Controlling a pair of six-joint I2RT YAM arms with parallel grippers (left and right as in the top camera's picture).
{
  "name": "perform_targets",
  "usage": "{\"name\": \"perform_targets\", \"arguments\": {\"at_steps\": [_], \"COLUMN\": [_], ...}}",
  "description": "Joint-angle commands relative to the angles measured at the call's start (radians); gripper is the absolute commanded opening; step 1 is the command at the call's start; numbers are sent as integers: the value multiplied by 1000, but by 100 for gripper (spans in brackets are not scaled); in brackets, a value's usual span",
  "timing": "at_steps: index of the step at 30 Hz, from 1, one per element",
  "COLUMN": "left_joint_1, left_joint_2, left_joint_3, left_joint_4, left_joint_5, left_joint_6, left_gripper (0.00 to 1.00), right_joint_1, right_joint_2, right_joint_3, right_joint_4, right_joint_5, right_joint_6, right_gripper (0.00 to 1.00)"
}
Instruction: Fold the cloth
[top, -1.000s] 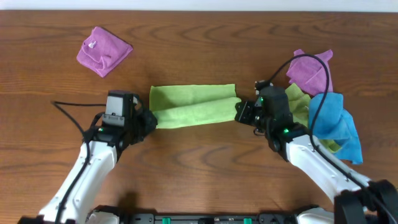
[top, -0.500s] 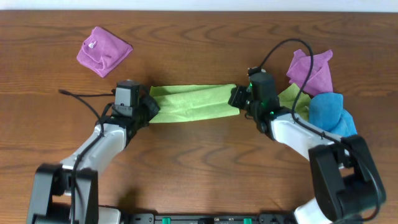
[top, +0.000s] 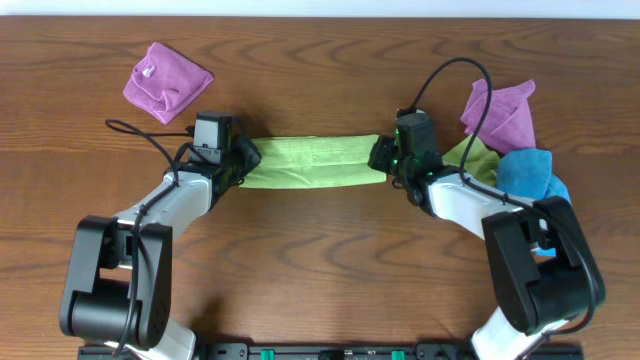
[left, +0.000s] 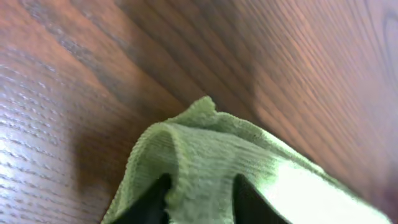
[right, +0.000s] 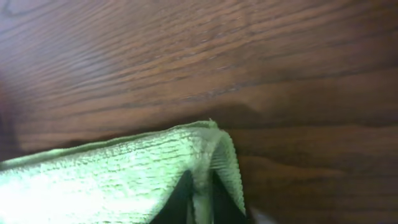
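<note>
Wood counter (top: 320, 270): the cloth (top: 312, 162) is laid mid-counter, pulled into a narrow band between both arms. Its left end is being let go by the opening left gripper (top: 245, 166). Its right end is being let go by the opening right gripper (top: 381, 158). A purple cloth (top: 166, 82) is seen far left, well apart.

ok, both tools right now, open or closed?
Left tool: partly open and still opening, at the cloth's left end.
Right tool: slightly open and opening, at the cloth's right end.
</note>
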Motion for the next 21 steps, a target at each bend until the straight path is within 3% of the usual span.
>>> {"name": "perform_targets", "arguments": {"at_steps": [1,7,14,15,18,19,21], "left_joint_1": [6,34,61,61,55,43,25], "left_joint_2": [10,-46,-175,-181,-180,-174,-158], "left_joint_3": [19,19,19,19,19,19,19], "left_joint_4": [-2,-24,-53,-53,-53,-53,-53], "left_joint_5": [-25,-25,37,55,97,99,97], "left_joint_6": [72,113,111,96,47,36,37], "left_gripper": [56,77,77,74,49,18,6], "right_joint_1": [2,2,2,2,2,1,-5], "right_joint_2": [1,-31,-141,-151,-158,-158,-158], "right_joint_3": [18,18,18,18,18,18,18], "right_joint_4": [-1,-6,-136,-160,-206,-232,-259], "right_joint_5": [32,-6,-5,-5,-5,-5,-2], "right_joint_6": [-14,-13,-14,-13,-11,29,97], "right_gripper": [38,49,58,60,64,70,75]}}
